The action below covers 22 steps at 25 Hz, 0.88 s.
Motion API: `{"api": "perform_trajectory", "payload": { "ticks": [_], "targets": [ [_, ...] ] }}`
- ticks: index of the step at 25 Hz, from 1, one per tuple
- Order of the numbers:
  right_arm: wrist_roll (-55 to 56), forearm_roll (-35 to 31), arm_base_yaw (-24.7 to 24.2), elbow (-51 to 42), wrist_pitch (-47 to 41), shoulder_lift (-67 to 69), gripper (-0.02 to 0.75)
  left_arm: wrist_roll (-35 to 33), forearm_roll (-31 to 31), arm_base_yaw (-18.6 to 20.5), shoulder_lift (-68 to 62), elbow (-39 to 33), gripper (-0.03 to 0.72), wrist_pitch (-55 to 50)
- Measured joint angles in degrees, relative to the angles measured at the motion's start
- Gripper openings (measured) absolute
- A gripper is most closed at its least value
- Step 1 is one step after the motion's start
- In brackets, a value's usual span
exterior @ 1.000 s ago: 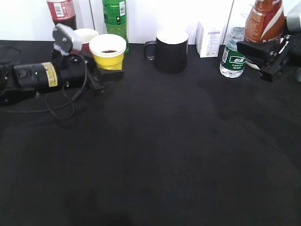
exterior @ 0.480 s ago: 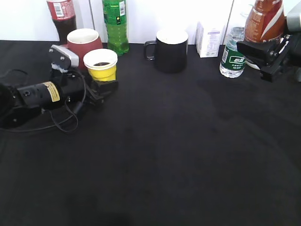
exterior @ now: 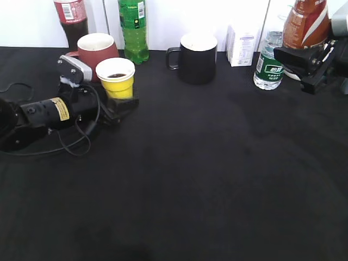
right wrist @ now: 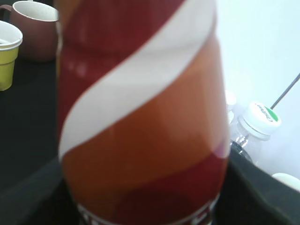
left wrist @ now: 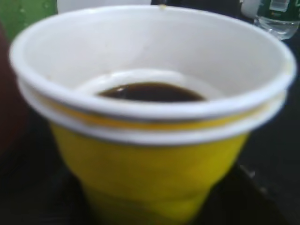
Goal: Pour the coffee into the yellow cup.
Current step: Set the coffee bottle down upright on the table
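Note:
The yellow cup (exterior: 116, 79) stands at the left of the black table, in front of a dark red mug. It has a white rim and a little dark coffee at the bottom, and it fills the left wrist view (left wrist: 154, 168). My left gripper (exterior: 118, 103) is open around the cup's lower half, with dark fingers on both sides of it (left wrist: 154, 208). The coffee bottle (exterior: 307, 22), with its orange-red and white label, is upright at the far right. My right gripper (exterior: 304, 57) is shut on it. The bottle fills the right wrist view (right wrist: 140, 140), and its neck is out of view.
A dark red mug (exterior: 97, 48), a cola bottle (exterior: 70, 19) and a green bottle (exterior: 134, 30) stand behind the cup. A black mug (exterior: 197, 57), a white carton (exterior: 242, 45) and a water bottle (exterior: 269, 64) line the back edge. A cable loops by the left arm (exterior: 76, 138).
My left gripper has moved the yellow cup down and a little to the left, next to the dark red mug. The right arm and the coffee bottle have not moved.

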State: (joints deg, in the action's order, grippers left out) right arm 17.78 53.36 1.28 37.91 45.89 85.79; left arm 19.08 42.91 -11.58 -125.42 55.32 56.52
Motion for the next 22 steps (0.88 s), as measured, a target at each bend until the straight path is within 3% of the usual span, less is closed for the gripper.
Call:
{"api": "perform_trajectory", "payload": {
  "ticks": [10,15,19,22],
  "targets": [
    [0.1,-5.6,0.0,0.0,0.0,0.0,0.542,0.0,-5.0,2.6,11.6,-15.7,0.639,-2.9],
    [0.1,-23.8,0.0,0.0,-3.2,2.7,0.542,0.0,-4.4,2.6,28.0,-24.6,0.622,-3.4],
    [2.1,-27.7,0.0,0.0,-1.6,8.1,0.542,3.6,-0.6,2.6,43.6,-27.0,0.600,-4.7],
    [-0.6,-28.3,0.0,0.1,2.3,18.0,0.542,5.9,2.3,2.6,48.4,-27.0,0.594,-4.7]
  ]
}}
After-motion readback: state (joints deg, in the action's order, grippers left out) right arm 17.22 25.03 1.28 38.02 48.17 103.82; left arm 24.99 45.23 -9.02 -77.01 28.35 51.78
